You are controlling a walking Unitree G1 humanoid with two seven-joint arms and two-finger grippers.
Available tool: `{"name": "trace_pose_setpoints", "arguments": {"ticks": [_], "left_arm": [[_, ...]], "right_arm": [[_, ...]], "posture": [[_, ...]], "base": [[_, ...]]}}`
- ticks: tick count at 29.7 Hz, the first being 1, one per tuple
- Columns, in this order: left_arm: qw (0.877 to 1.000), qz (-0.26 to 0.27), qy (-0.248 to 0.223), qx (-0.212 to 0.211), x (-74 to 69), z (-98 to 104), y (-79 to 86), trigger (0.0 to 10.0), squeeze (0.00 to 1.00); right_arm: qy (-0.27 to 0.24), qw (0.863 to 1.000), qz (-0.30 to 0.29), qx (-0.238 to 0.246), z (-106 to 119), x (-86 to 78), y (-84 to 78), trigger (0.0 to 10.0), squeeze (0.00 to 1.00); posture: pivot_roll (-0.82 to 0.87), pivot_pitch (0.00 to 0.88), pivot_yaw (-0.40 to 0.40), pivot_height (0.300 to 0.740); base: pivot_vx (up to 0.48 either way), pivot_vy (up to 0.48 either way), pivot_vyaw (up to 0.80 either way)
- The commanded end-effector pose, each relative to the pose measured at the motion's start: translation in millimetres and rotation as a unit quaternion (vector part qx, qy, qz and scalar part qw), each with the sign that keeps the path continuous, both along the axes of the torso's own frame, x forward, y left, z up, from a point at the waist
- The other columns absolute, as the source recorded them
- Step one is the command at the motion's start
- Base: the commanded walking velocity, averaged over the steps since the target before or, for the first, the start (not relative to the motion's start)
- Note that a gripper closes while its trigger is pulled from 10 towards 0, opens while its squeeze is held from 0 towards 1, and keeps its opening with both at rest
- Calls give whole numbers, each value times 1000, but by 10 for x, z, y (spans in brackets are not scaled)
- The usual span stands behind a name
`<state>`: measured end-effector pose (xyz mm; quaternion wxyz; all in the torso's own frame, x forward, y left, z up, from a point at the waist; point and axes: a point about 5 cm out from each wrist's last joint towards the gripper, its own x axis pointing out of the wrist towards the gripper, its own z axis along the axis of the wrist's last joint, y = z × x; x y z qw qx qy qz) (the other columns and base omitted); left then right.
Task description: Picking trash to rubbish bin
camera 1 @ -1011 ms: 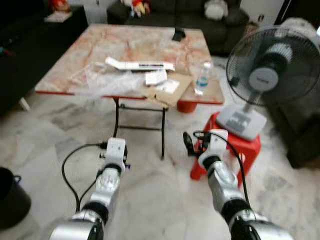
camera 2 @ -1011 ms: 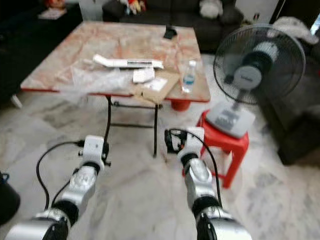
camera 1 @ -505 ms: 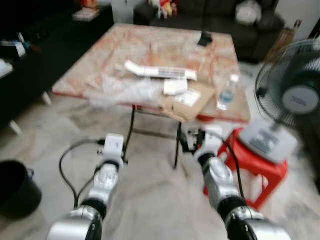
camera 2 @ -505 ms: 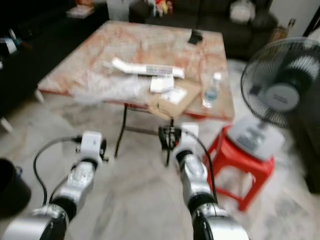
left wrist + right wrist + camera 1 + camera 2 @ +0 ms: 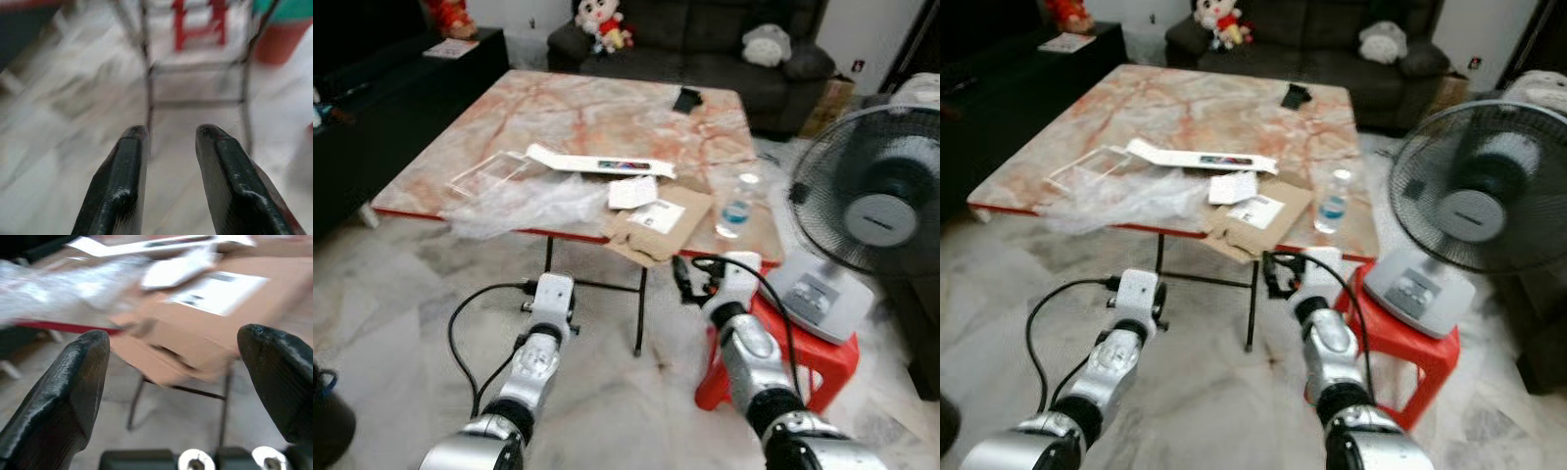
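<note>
Tabletop cardboard box (image 5: 658, 222) lies just beyond right end effector (image 5: 176, 367).

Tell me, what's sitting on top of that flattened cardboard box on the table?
On the cardboard box lies a white label, and a white paper overlaps its far edge. Whatever is beneath the cardboard is hidden.

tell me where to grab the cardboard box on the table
Probably the corner of the cardboard box that juts past the table edge. Come from the front, level, with the open right gripper: that flat overhanging flap is free above and below.
</note>
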<state>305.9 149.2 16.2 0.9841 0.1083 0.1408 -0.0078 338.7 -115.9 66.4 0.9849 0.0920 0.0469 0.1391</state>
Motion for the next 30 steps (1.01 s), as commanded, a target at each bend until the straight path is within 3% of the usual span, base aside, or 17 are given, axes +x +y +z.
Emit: {"name": "trace_pose_setpoints", "arguments": {"ticks": [1,14,17,30], "left_arm": [[1000,-15,19,7,-51,-69,-66,10000,0],[996,-20,83,8,-208,-268,-43,10000,0],[994,-31,108,5,-278,-343,-54,10000,0],[991,-14,130,-2,-355,-418,-1,10000,0]], "right_arm": [[-16,1000,-12,-3,81,48,-99,10000,0],[-15,1000,-9,-4,83,52,-85,10000,0],[-20,1000,-8,-4,101,56,-79,10000,0],[-21,1000,-10,-2,106,59,-89,10000,0]], "posture": [[-60,18,-40,740],[-60,18,-40,740],[-57,24,-42,740],[-58,27,-45,740]], "base": [[379,0,756],[332,0,51],[0,0,700],[0,0,760]]}}
